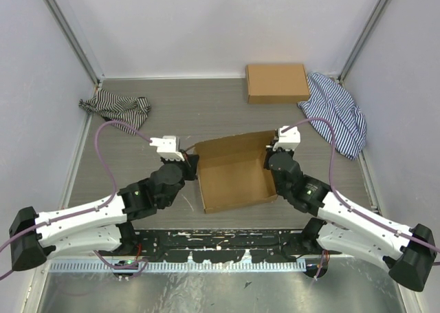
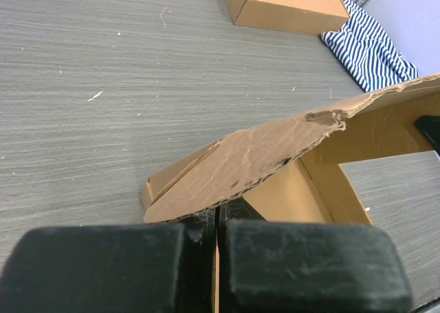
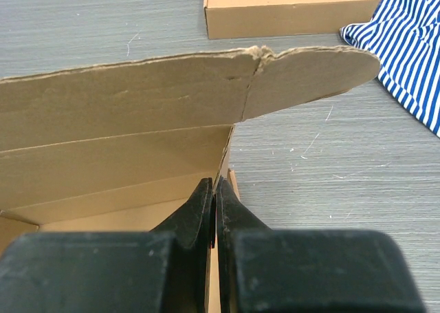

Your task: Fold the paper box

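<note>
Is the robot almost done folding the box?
About halfway. The paper box already has its side walls up, like a tray. The left gripper and right gripper each pinch a side wall. The lid, with its rounded flaps, stands open at the far side and is not yet folded down.

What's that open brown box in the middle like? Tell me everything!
The paper box is plain brown cardboard, an open shallow tray resting on the grey table. Its far panel is raised, with rounded flaps at both ends and a ragged edge. The left jaws and right jaws pinch its side walls.
</note>
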You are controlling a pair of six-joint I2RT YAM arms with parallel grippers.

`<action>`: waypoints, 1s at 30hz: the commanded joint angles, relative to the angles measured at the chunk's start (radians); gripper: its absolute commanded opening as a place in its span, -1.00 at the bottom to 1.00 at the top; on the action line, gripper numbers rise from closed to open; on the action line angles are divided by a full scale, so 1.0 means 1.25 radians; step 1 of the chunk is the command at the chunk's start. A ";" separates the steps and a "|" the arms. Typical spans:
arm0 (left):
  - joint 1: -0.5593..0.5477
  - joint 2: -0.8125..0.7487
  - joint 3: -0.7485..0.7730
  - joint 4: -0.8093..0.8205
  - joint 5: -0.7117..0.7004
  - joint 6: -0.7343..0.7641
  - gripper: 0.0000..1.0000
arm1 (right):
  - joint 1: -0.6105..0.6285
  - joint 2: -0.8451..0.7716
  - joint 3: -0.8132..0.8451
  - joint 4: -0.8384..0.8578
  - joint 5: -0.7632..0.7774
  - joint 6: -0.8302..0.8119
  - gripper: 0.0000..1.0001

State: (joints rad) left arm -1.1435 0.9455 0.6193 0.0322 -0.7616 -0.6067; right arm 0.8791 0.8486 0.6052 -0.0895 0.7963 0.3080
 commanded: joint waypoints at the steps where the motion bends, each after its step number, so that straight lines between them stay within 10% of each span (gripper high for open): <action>1: -0.050 0.024 -0.003 -0.084 0.072 -0.055 -0.95 | 0.039 -0.031 0.000 -0.015 -0.142 0.060 -0.97; 18: -0.017 0.130 0.196 0.150 -0.150 0.442 -0.99 | 0.043 -0.015 0.034 0.115 -0.033 -0.059 -0.98; 30: 0.072 0.154 0.000 0.402 -0.082 0.397 -0.90 | 0.043 0.012 -0.055 0.275 -0.035 -0.083 -0.95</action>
State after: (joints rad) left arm -1.0569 1.1255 0.6804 0.3752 -0.9424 -0.0532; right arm 0.9138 0.8600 0.5674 0.0860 0.8017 0.2043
